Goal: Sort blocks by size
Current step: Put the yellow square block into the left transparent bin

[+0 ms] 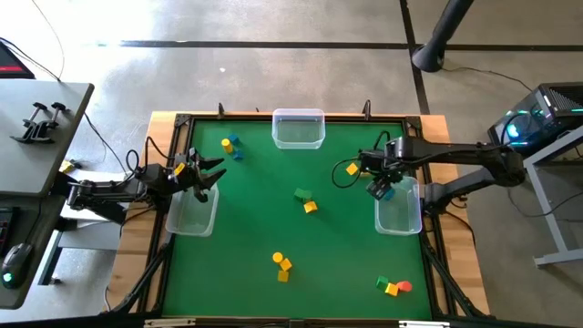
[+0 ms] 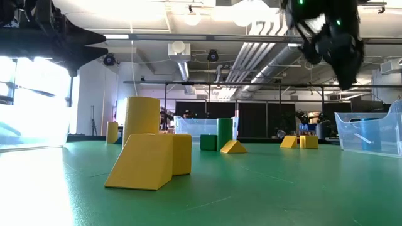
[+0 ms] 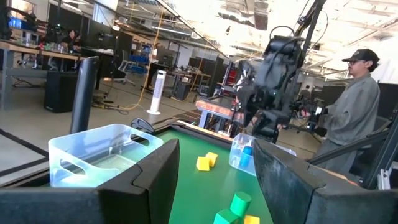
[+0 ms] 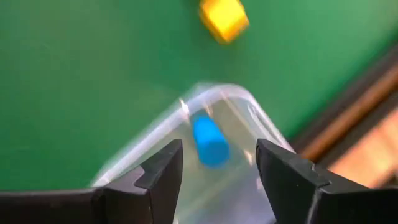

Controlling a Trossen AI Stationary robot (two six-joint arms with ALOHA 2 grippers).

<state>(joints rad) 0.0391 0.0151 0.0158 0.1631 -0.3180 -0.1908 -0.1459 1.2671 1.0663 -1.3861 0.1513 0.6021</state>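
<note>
My right gripper (image 1: pixel 376 189) hangs open over the far end of the clear right bin (image 1: pixel 401 214). In the right wrist view a blue cylinder block (image 4: pixel 209 142) shows below the open fingers (image 4: pixel 217 165), within the bin's (image 4: pixel 155 155) outline and clear of them. I cannot tell whether it rests on the bin's floor. A yellow block (image 1: pixel 352 169) lies on the mat just left of this gripper. My left gripper (image 1: pixel 208 178) is open and empty over the far end of the clear left bin (image 1: pixel 191 211). Other blocks lie scattered on the green mat.
A third clear bin (image 1: pixel 298 128) stands at the far edge. Yellow and blue blocks (image 1: pixel 230 146) lie far left, green and yellow (image 1: pixel 306 200) mid-table, yellow and orange (image 1: pixel 281 265) near the front, green, yellow and red (image 1: pixel 393 287) front right. A person (image 3: pixel 357 106) stands beyond the table.
</note>
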